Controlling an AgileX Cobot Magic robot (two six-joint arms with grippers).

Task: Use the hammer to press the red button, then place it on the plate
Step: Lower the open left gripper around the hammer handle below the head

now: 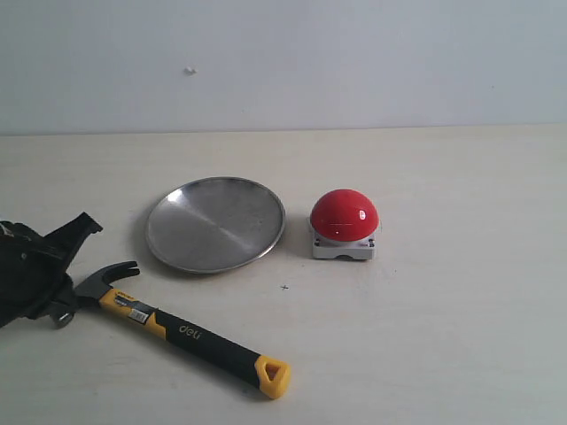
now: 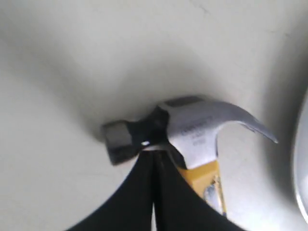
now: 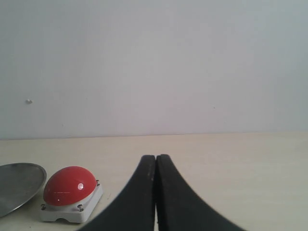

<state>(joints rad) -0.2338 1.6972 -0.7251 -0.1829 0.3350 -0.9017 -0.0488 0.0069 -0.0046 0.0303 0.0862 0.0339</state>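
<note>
While hammer [image 1: 190, 335] lies on beige tabletop [image 1: 461, 336], white wall [image 1: 354, 62] behind

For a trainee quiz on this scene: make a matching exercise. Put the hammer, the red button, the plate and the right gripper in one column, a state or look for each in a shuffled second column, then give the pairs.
Things:
1. hammer
2. red button
3. plate
4. right gripper

States:
a. shut, holding nothing
b. lying down, yellow at its handle end
c. silver, nothing on it
d. domed, on a grey-white base

Pairs: 1-b, 2-d, 3-c, 4-a.
</note>
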